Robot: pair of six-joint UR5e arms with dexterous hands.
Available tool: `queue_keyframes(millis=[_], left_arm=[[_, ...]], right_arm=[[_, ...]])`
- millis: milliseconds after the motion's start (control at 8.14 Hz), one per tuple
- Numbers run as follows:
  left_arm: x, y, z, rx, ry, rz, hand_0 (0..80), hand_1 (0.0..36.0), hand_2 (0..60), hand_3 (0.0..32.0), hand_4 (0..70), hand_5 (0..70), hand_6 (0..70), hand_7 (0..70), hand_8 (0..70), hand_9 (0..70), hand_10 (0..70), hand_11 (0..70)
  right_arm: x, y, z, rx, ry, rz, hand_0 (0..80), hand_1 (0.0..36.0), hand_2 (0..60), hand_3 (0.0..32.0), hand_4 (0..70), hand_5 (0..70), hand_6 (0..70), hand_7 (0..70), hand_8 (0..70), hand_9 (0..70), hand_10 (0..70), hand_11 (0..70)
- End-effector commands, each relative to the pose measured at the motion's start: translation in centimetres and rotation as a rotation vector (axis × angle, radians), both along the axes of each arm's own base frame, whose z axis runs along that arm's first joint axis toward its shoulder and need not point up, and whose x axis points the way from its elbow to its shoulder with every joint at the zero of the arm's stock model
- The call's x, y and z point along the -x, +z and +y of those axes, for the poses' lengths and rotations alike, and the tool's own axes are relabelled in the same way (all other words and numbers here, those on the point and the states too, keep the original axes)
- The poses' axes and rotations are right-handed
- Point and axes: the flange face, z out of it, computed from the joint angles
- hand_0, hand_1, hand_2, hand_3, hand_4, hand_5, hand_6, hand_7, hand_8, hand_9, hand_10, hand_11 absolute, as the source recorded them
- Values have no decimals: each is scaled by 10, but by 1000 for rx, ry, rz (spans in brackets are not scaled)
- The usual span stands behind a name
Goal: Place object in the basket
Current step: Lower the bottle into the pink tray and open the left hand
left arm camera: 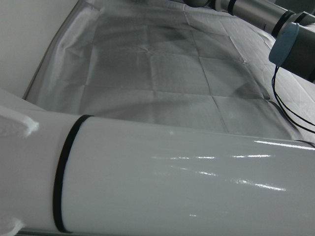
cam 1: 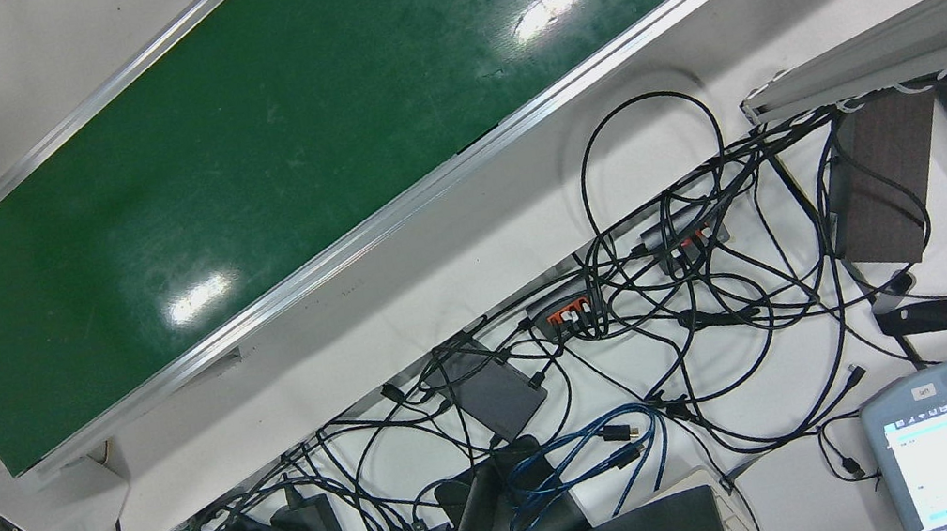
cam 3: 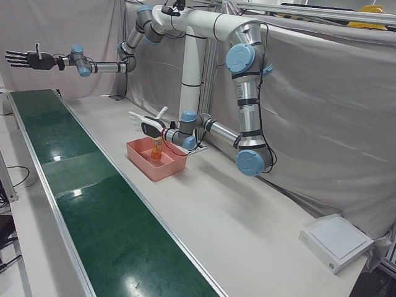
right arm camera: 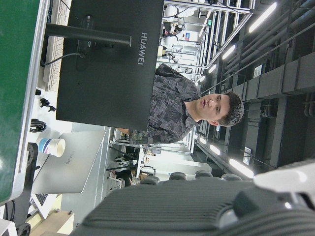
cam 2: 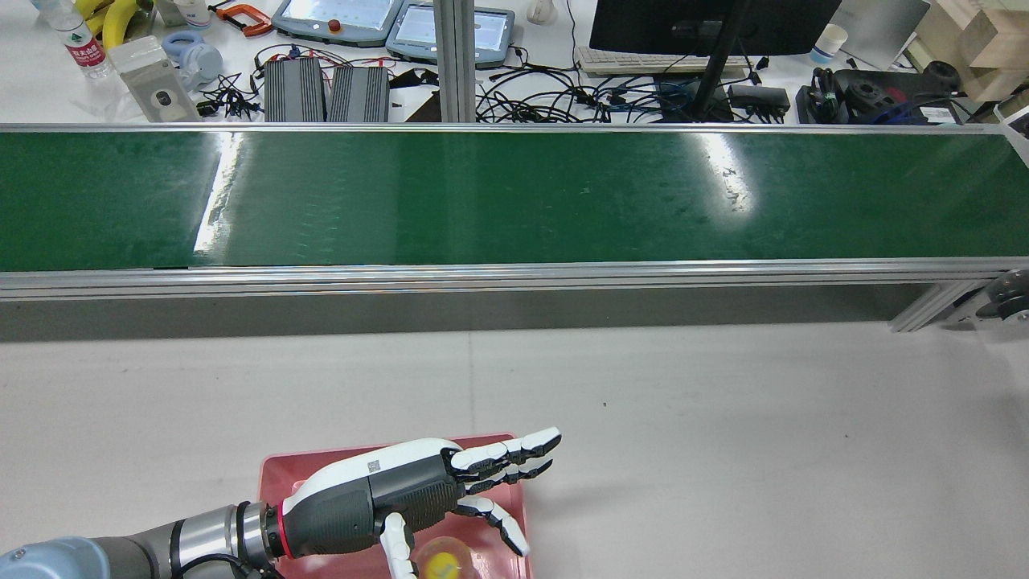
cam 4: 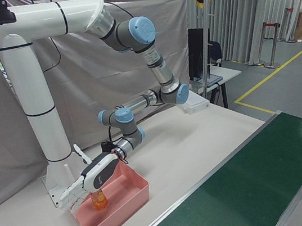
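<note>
Down at the near edge of the table (cam 2: 723, 450), the left hand (cam 2: 402, 490) hovers over the pink basket (cam 2: 277, 474) with its fingers (cam 2: 514, 446) stretched out flat and apart, holding nothing; the fingertips reach just past the basket's right rim in the rear view. Below the palm a bottle (cam 2: 440, 563) with a yellow cap stands in the basket; the left-front view shows the bottle (cam 3: 157, 148) upright inside the walls of the basket (cam 3: 167, 173), under the hand (cam 3: 145, 124) and apart from it; the right-front view agrees, with the bottle (cam 4: 98, 200) beneath the hand (cam 4: 90, 179) and near the back wall of the basket (cam 4: 120, 214).

The right hand (cam 3: 25, 59) is raised high beyond the far end of the belt (cam 3: 93, 210), well apart from the basket, fingers spread and empty.

Between basket and belt lies a bare strip of table; to the basket's right, in the rear view, the table is open as far as the belt's end frame. The belt's green surface (cam 1: 274, 145) carries nothing in any view; its aluminium side rail runs the full width. Beyond the belt, cables (cam 1: 677, 290) and a monitor (cam 2: 707, 24) crowd the operators' desk.
</note>
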Motion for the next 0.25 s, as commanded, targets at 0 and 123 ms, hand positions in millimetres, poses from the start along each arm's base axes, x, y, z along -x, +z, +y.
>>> queue_keyframes(millis=[0,123], left_arm=[[32,-17,-24,20,-40,21,485,38,0,146,0,0,0,50,67,1,1,8],[56,-22,-47,38,-77,33,486,41,0,156,0,0,0,45,59,0,0,5]], right_arm=[[0,0,0,0,0,0,0,0,0,0,0,0,0,0,0,0,0,0],[0,0,0,0,0,0,0,0,0,0,0,0,0,0,0,0,0,0]])
